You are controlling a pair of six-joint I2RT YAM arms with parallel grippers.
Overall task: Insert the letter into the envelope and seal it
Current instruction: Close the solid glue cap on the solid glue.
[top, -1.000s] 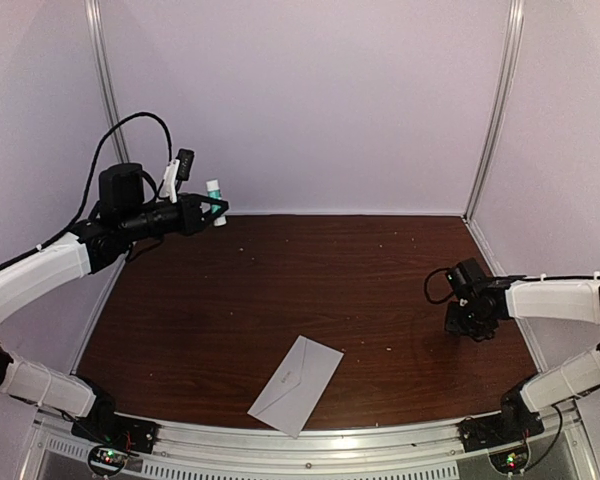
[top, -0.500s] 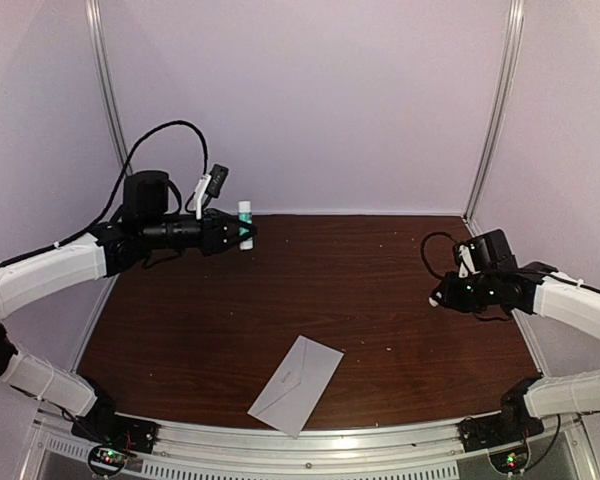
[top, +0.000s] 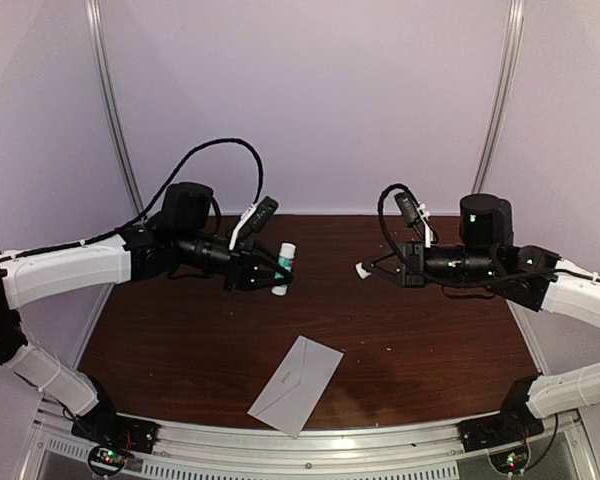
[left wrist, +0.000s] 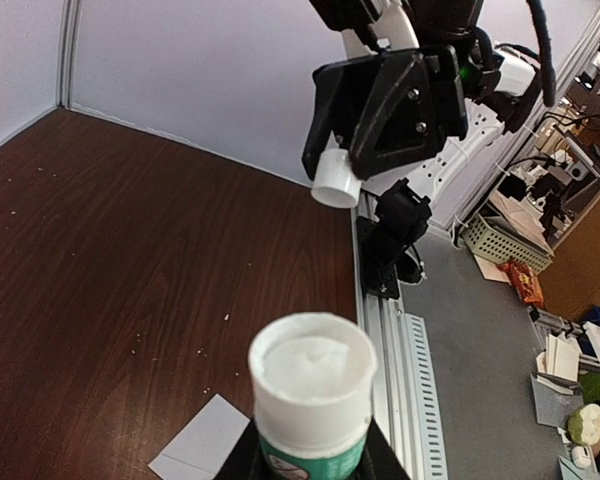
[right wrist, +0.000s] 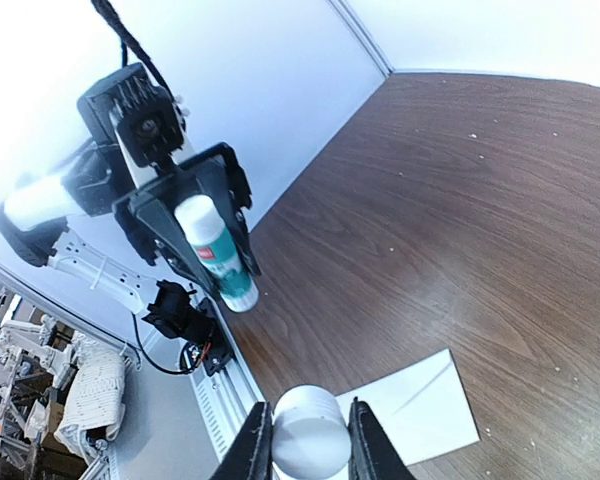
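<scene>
Both arms swung in toward the middle: left gripper (top: 277, 277) pinches an uncapped glue stick (top: 287, 255), right gripper (top: 370, 268) pinches its white cap (top: 362, 270), tips facing. The envelope (top: 296, 385) lies flat near the table (top: 180, 330) front edge, below and between them, untouched.

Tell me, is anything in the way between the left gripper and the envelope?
Nothing visible does. The envelope lies alone on the table, lower than the left gripper, whose jaws hold a glue stick. The right gripper, holding the cap, is off aside.

No legible text; glue stick (right wrist: 216, 258) label print too small.
</scene>
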